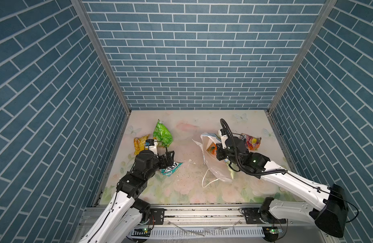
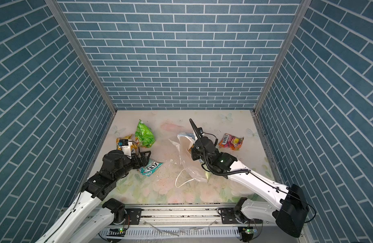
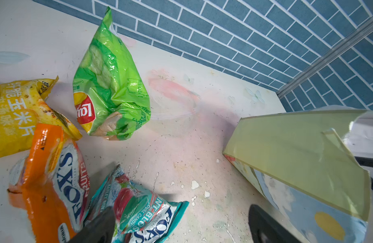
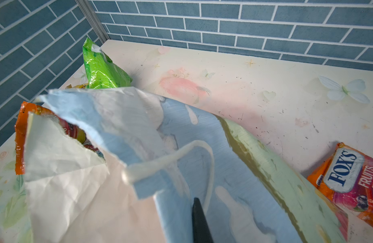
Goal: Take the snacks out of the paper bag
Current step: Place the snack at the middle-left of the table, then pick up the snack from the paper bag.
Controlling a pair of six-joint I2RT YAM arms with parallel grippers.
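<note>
Green chip bag [image 1: 162, 135], yellow packet [image 1: 139, 144] and teal packet [image 1: 170, 168] already lie on the bench [image 1: 191, 189]. One orange packet [image 1: 212, 149] sits inside the paper bag [image 1: 211, 167] — right gripper [image 1: 219, 152] clamped on its rim, left gripper [image 1: 169, 157] apart, empty.

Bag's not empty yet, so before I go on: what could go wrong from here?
1. The shut right gripper seems to pinch the wall of the pale-green paper gift bag, whose rim is torn; pulling may rip it further.
2. An orange foil candy packet sits in the bag's mouth; tilting may slide it deeper.
3. The open left gripper hovers at the teal foil candy packet; moving off might drag it.
</note>
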